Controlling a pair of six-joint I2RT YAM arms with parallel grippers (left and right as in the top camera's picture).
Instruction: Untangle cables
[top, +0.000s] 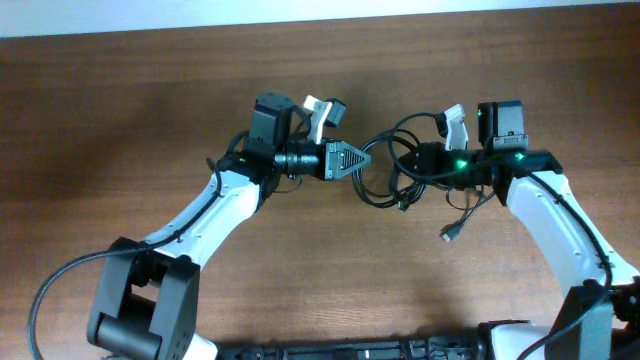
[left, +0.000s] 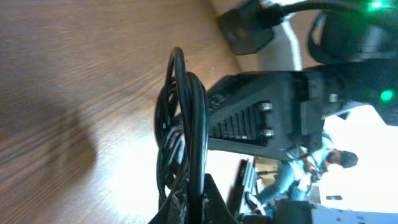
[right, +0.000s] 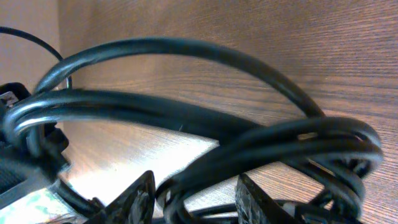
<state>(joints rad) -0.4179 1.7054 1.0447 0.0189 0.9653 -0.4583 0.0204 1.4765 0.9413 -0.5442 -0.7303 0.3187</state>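
Left gripper (top: 366, 158): clenched on cables (top: 397, 170), anchoring one strand.
Right gripper (right: 196, 199): closing on the same cables opposite, likely to pull the loops apart.

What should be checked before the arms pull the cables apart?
1. Left jaws shut on the cables: ok.
2. Right jaws gripping: not yet; strands lie between them, jaws still closing.
3. Strands separated: not ok, loops bundled together.
4. Loose plug end located: ok, beside the right arm.
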